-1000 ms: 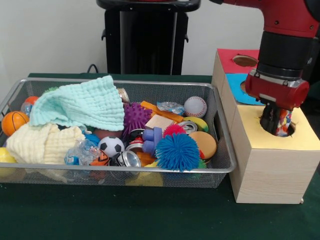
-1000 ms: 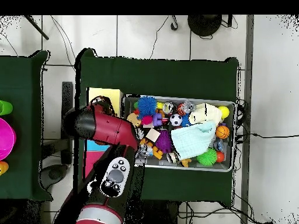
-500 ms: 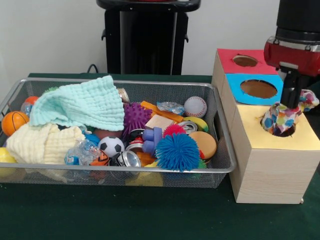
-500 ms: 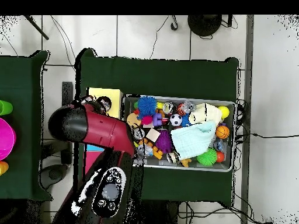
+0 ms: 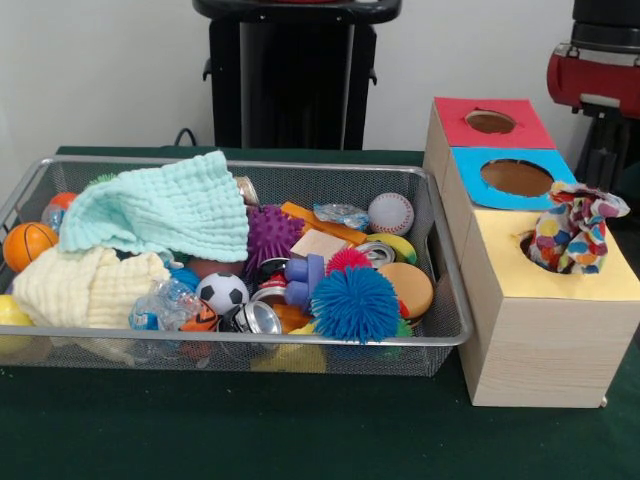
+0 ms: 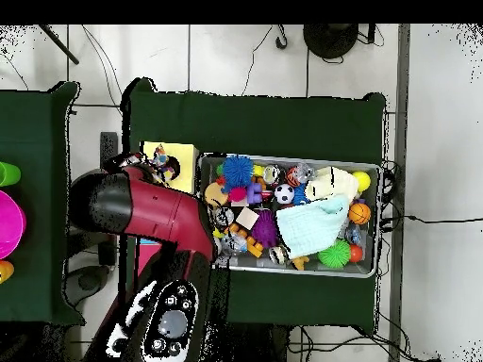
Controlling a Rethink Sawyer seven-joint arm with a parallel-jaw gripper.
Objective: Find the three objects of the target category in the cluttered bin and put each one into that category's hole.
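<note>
Spotted cloth half in yellow hole, frame right; two cloths left in bin. Gripper state: can't tell.

In the front view, the bin sits left of the box; a cloth sticks out of the box's nearest hole.

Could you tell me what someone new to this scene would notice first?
Probably the spotted cloth, bunched and sticking out of the yellow hole of the wooden box, beside the mesh bin. Next, the mint cloth draped over the bin's toys, and the blue spiky ball near its front.
</note>
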